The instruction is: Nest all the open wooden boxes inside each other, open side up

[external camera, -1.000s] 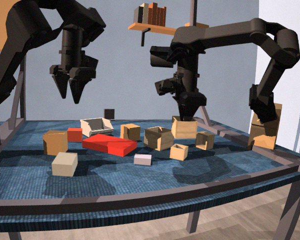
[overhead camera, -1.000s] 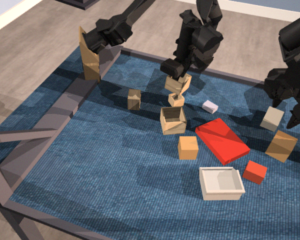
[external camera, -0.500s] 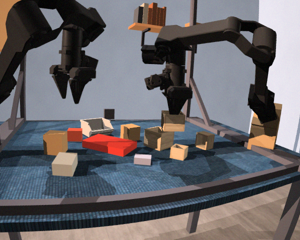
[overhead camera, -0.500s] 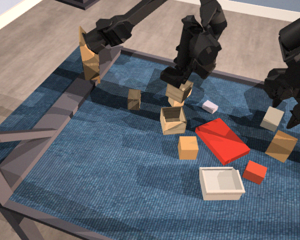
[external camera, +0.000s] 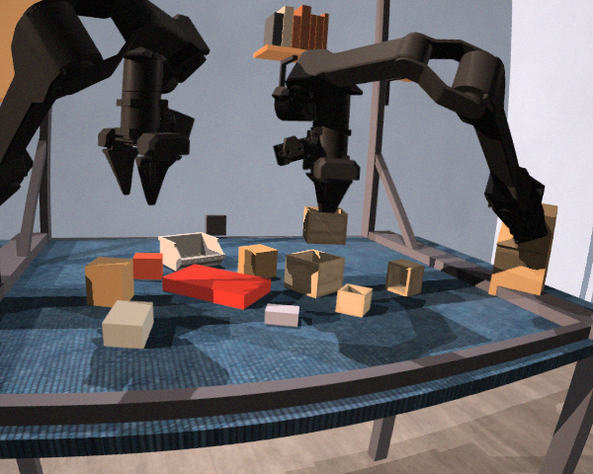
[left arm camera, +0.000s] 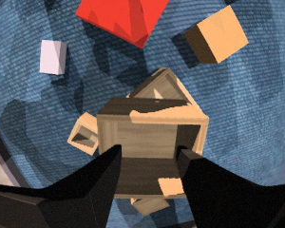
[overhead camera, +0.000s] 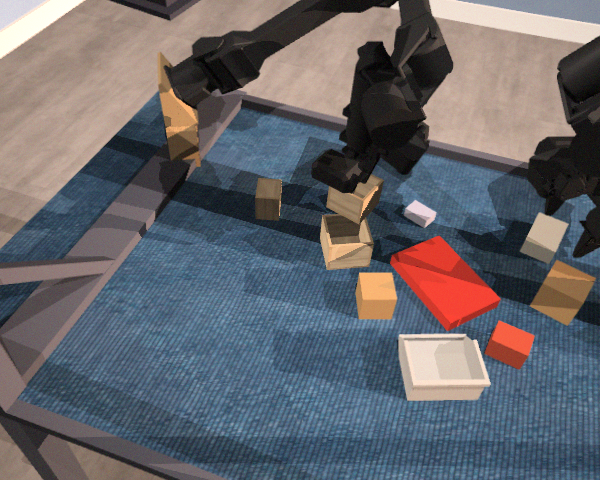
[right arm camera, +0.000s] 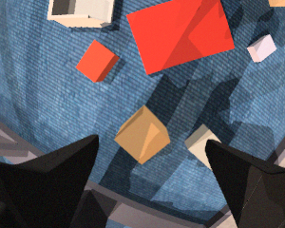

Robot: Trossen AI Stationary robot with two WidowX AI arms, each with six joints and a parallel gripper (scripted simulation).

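Pale wooden open-topped box hangs in my left tool; right tool stands wide. I'd square its walls above the upright brown-shadowed wooden box on the counter, then lower it level.

In the exterior view, the blue table top carries a brown block and beige block at lower left; a cream bin, red block and flat red slab left of centre; an orange block, lilac block and upright open box near centre; a small upright box and side-lying box towards the right.
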